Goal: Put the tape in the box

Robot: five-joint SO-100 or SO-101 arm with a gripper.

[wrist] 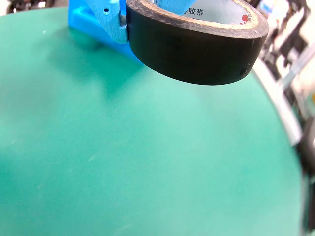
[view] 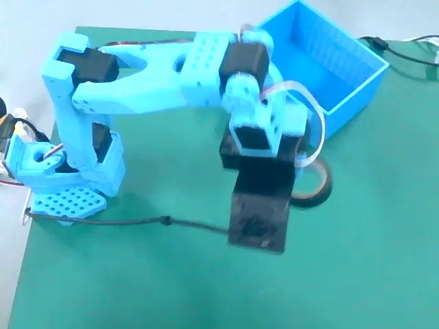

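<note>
The tape (wrist: 197,46) was held by the pincer (wrist: 129,22), which was closed on the roll's wall: in the wrist view a light-blue finger (wrist: 110,22) was seen pressed against the black outer band at its left side, while the other finger was hidden inside the whitish core, where printed characters could be made out. The roll was seen lifted clear of the green tabletop (wrist: 123,162), tilted, with a soft shadow cast below it.

In the fixed view the tape (view: 321,186) was only partly visible, as a dark arc showing to the right of the black wrist block (view: 259,219), short of the box (view: 322,58) and below the box's near wall. The box was seen standing at the far right corner of the tabletop (view: 357,260), open side up, its ribbed inner walls visible. A black cable (view: 137,221) was seen trailing from the arm's base (view: 68,202) toward the wrist block.
</note>
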